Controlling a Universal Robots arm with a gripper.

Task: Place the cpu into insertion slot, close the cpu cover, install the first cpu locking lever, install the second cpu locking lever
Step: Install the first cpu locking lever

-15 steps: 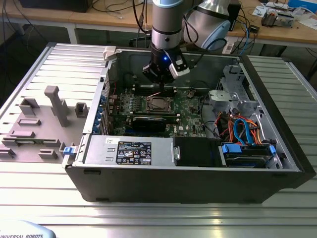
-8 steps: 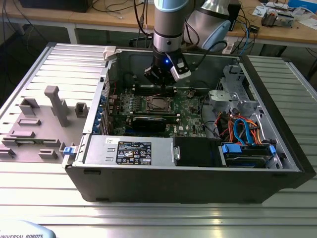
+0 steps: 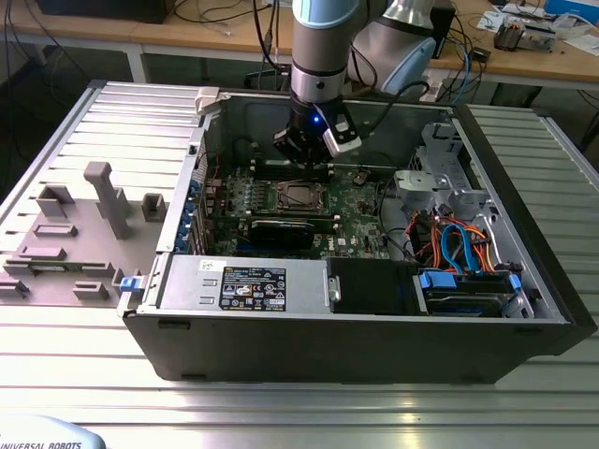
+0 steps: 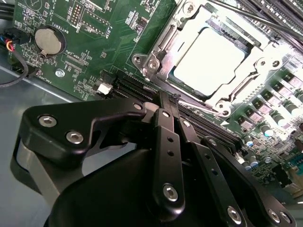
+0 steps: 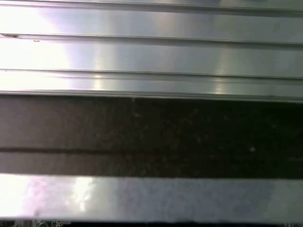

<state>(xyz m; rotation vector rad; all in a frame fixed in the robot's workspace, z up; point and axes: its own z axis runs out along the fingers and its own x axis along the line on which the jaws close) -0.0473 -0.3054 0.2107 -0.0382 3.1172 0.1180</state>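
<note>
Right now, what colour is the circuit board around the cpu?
Green, clearest in the second wrist view: circuit board, cpu.

A lab or electronics workshop: an open computer case (image 3: 356,318) lies on a ribbed aluminium table (image 3: 84,374), with cable-strewn wooden benches (image 3: 215,33) behind it.

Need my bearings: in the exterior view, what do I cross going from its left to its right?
Grey fixture blocks → power supply → cpu with the gripper above it → blue and orange cables → case's wall.
</note>
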